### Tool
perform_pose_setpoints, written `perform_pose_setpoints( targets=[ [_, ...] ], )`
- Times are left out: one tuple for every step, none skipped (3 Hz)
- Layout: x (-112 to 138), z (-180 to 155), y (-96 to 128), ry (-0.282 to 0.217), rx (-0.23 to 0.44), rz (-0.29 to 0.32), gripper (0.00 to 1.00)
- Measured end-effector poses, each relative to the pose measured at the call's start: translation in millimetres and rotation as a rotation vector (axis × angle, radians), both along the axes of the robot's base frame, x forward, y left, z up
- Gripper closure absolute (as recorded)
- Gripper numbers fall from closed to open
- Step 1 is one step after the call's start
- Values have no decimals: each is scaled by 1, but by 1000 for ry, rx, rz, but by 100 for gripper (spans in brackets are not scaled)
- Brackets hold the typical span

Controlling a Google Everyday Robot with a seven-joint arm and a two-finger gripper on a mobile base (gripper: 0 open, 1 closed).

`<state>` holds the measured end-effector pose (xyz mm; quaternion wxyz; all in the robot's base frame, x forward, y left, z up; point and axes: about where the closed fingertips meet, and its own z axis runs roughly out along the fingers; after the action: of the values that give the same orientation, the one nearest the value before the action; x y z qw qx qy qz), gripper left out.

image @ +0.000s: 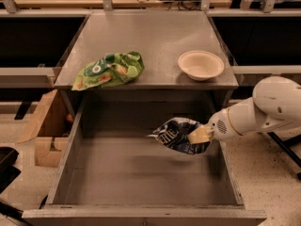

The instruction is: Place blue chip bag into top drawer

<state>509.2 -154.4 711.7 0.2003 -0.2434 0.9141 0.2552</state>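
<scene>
- We look down on a grey cabinet top [150, 36] in a workroom with desks behind, its drawer [117, 178] pulled wide open towards us.
- The gripper [200, 134] reaches in from the right, over the drawer's right half, and is opening to release the right edge of the bag [176, 134].
- The bag is still at the fingers. Judging by the shadow beneath, it is clear of the drawer floor, inside the drawer's outline and nearer the right wall than the left.
- Farther out, a green bag [109, 69] lies at the top's left front and a bowl [201, 64] at its right front. A cardboard box [44, 131] stands on the floor left of the drawer.
- What we think could go wrong:
  - The grip is on one edge of crumpled foil, so it may slip early, though the bag should land inside the drawer.
  - Letting go this close to the right wall could leave the bag draped over it.
  - The foil may cling to the gripper on release and be dragged out.
  - The wrist sits near the right wall and could knock it.
</scene>
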Motion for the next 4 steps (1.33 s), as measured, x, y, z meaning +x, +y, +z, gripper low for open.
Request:
perform_pose_setpoints(
  targets=[
    [0,0,0,0,0,0,51],
    [0,0,0,0,0,0,28],
    [0,0,0,0,0,0,5],
    [0,0,0,0,0,0,0]
  ],
)
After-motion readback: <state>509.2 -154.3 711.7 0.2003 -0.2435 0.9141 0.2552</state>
